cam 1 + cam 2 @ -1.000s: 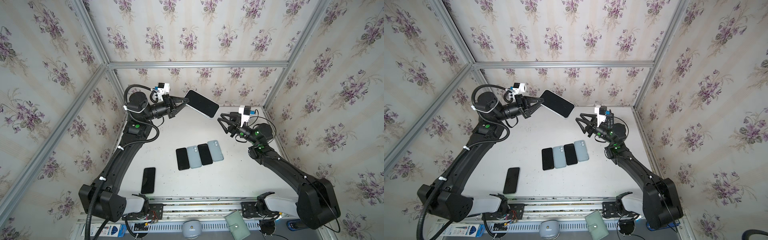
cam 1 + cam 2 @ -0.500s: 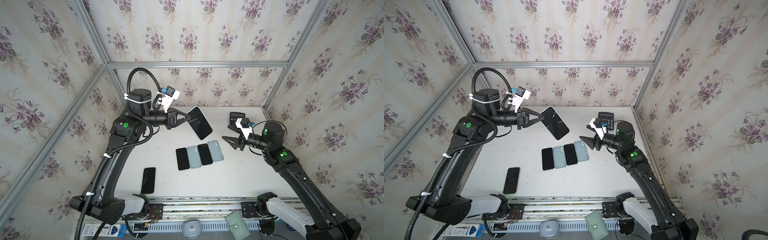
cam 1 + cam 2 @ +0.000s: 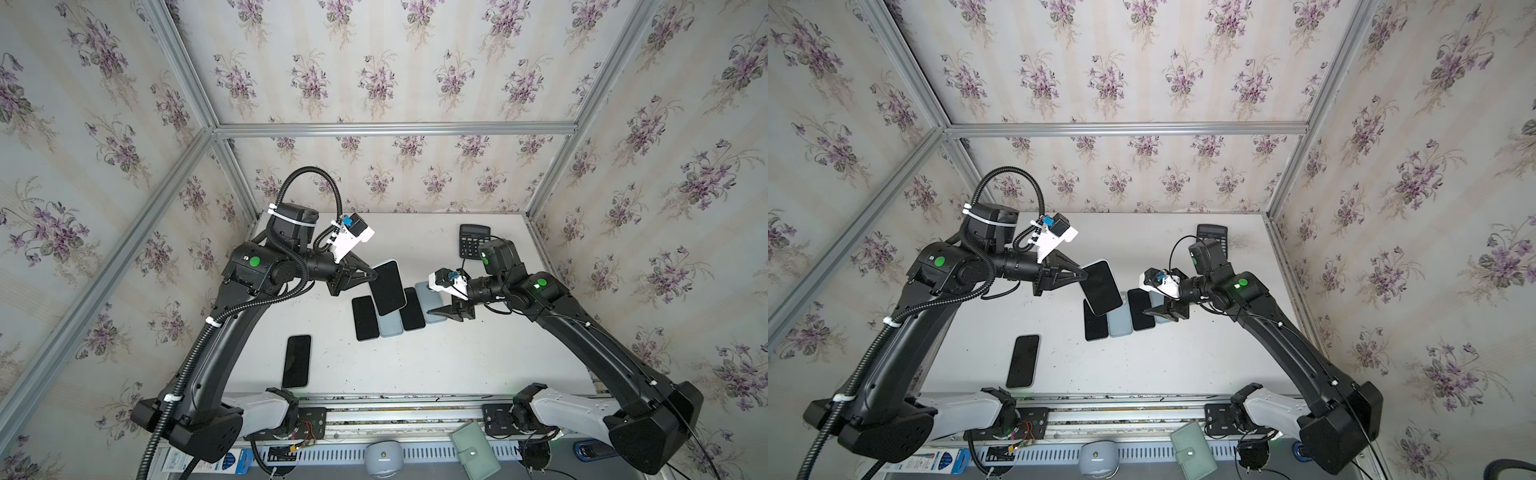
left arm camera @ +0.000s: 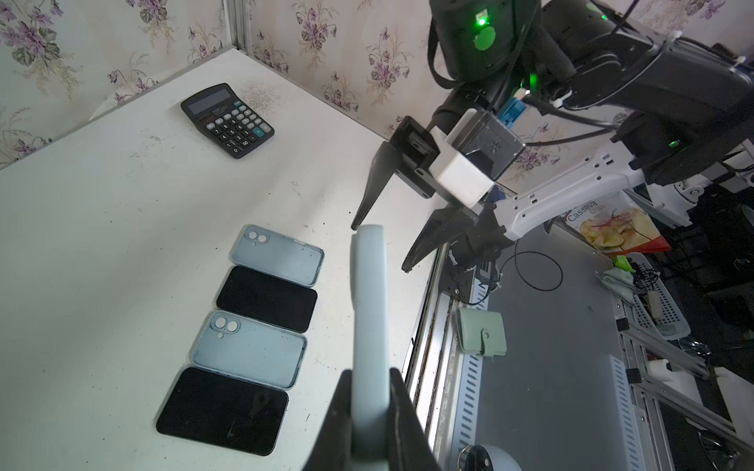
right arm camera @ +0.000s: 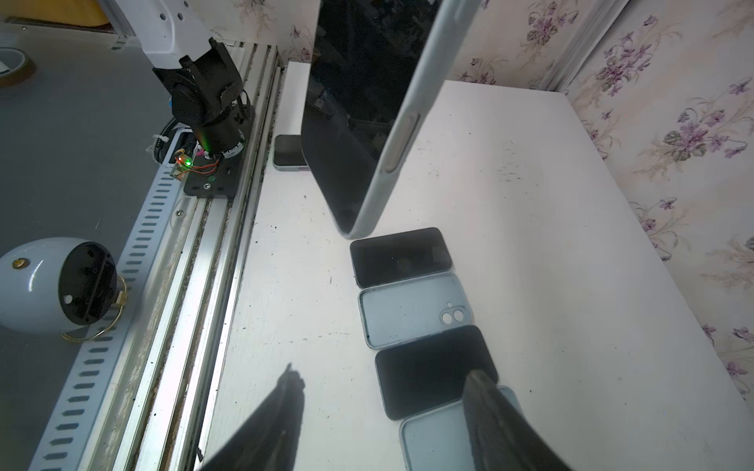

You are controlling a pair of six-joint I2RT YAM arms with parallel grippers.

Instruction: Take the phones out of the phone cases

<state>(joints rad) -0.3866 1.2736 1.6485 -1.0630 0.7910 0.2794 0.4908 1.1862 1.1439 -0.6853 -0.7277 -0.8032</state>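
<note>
Floral walls [image 3: 374, 62], white table [image 3: 478, 357]; your left gripper [image 3: 373, 275] clamps the cased phone [image 3: 388, 287]; its long axis runs toward your right gripper [image 4: 379, 246], jaws spread, near the free end.

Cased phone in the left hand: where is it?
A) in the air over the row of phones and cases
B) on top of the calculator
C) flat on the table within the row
A: the left hand is shut on the cased phone, which hangs tilted above the row of phones and cases, clear of the table.
</note>
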